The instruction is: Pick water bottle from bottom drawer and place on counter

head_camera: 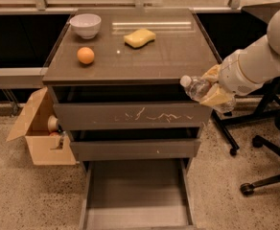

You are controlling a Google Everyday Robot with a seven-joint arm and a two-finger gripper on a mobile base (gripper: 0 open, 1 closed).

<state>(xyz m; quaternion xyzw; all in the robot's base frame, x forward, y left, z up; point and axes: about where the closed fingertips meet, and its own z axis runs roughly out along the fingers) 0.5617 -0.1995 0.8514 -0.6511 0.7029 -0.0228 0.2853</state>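
Observation:
My gripper (210, 88) is at the right front corner of the cabinet, level with the counter's front edge, and it is shut on the water bottle (195, 86). The bottle is clear with a white cap pointing left, held roughly horizontal between tan fingers (216, 97). The counter (164, 56) is a glossy grey-brown top slab. The bottom drawer (136, 190) is pulled open at the bottom of the view; its grey floor shows nothing in it.
On the counter are a white bowl (85, 25), an orange (86, 55) and a yellow sponge (139, 37). An open cardboard box (40, 133) stands left of the cabinet. Office chair legs (262, 176) stand at the right. The scratched top drawer front (130, 115) is shut.

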